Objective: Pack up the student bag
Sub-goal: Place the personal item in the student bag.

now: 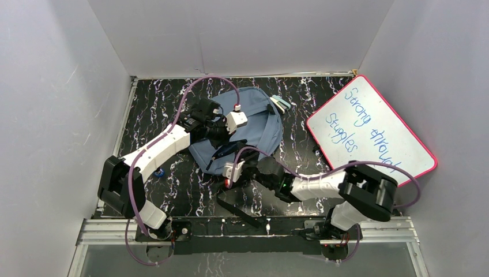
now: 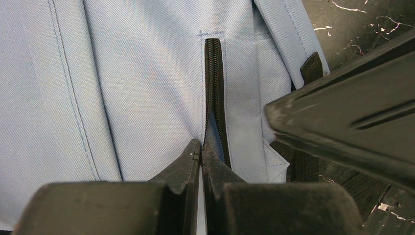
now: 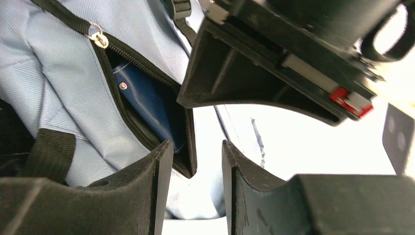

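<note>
The slate-blue student bag (image 1: 256, 118) lies flat mid-table, its front pocket zipper (image 2: 214, 73) partly undone. My left gripper (image 1: 224, 138) (image 2: 201, 144) is shut, pinching the bag's fabric at the zipper edge. In the right wrist view the pocket gapes and a dark-blue pouch (image 3: 151, 103) shows inside, below the metal zipper pull (image 3: 99, 36). My right gripper (image 1: 242, 161) (image 3: 195, 144) stands open just at the pocket's lower corner, with nothing between its fingers. The left gripper's black body (image 3: 254, 73) hangs right above it.
A red-framed whiteboard (image 1: 372, 130) with blue handwriting leans at the right. A small blue object (image 1: 159, 172) lies by the left arm. The bag's black strap (image 1: 236, 205) trails towards the near edge. A small pale item (image 1: 281, 103) sits at the bag's far corner. White walls enclose three sides.
</note>
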`<move>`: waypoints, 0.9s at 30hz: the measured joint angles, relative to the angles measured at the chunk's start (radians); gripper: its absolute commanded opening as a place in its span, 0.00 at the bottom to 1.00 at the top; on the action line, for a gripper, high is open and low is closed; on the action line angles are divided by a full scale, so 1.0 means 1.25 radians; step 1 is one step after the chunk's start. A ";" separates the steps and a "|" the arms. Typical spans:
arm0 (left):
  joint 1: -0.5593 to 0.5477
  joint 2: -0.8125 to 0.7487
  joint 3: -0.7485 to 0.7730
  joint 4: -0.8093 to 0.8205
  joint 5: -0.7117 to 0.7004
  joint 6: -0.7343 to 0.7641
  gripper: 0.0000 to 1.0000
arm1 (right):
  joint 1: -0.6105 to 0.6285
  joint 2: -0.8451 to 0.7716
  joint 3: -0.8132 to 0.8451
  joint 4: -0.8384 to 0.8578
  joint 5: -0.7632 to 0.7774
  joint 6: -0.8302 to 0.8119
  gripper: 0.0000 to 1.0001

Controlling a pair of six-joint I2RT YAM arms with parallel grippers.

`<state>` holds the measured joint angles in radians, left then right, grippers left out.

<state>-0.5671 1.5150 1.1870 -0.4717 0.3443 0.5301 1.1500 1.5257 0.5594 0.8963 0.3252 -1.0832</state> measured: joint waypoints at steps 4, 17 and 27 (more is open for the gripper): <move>0.000 0.000 0.000 0.000 0.000 0.000 0.00 | 0.000 -0.079 -0.039 -0.026 -0.028 0.149 0.40; 0.000 0.000 0.002 -0.001 0.000 -0.003 0.00 | -0.017 -0.079 -0.085 0.066 -0.084 0.661 0.19; 0.000 0.000 0.002 -0.001 -0.001 -0.005 0.00 | -0.074 -0.002 -0.071 0.102 -0.083 0.797 0.14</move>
<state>-0.5671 1.5154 1.1889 -0.4725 0.3435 0.5232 1.0569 1.5230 0.4702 1.0241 0.2211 -0.0872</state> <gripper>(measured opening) 0.010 0.147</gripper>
